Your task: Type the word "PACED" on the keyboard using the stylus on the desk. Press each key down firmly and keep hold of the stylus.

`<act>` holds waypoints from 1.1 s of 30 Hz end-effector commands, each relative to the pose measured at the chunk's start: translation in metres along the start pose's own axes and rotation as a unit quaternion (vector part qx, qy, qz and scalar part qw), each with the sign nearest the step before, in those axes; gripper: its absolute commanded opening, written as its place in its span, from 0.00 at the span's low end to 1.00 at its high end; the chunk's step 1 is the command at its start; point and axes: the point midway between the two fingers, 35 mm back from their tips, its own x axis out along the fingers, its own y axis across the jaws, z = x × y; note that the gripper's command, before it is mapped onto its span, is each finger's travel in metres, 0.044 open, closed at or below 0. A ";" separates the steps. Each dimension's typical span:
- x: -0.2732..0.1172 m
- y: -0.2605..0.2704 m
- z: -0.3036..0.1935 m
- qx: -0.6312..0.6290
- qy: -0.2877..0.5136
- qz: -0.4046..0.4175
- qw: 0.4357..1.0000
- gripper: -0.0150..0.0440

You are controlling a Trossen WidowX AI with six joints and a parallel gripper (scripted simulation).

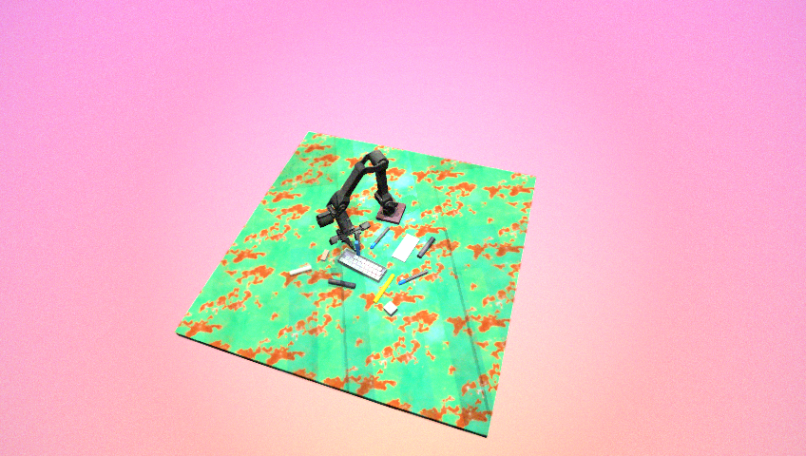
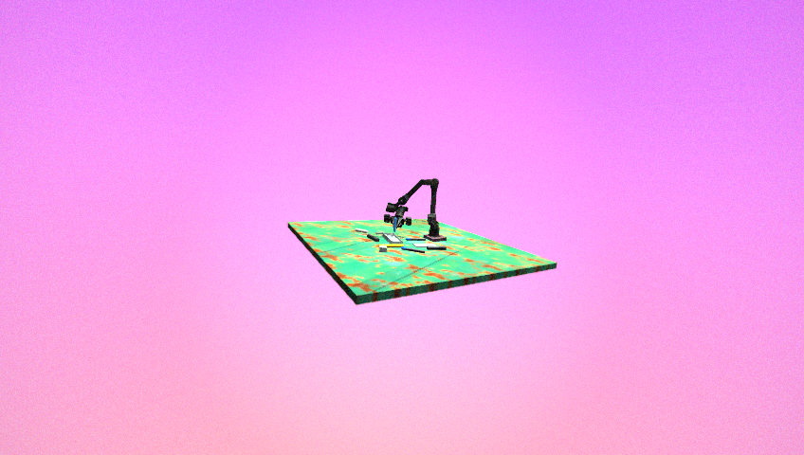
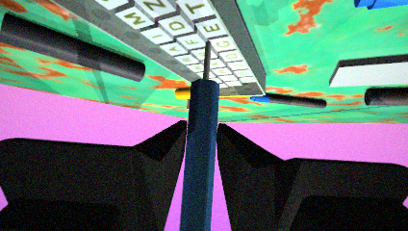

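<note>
Over 1 kybd, 1 tool grips 1 blue stylus; 1 yellow stick nearby.

Black arm arched high, forearm sloping down, wrist bent, end effector angled downward, fingers clamped

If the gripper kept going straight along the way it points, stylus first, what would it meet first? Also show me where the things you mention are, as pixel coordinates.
The keyboard (image 1: 361, 265) (image 2: 392, 238) (image 3: 250, 72), most likely: the tip of the blue stylus (image 1: 357, 247) (image 2: 395, 224) (image 3: 202, 125) in the gripper (image 1: 356, 249) (image 2: 395, 224) (image 3: 202, 129) lines up with its keys. Which key, and how close, I can't tell.
</note>
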 end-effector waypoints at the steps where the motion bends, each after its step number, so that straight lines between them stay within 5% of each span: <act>1: 0.002 -0.001 0.003 0.004 0.002 -0.002 1.000 0.39; 33: 0.006 -0.001 0.011 0.004 0.002 -0.002 1.000 0.39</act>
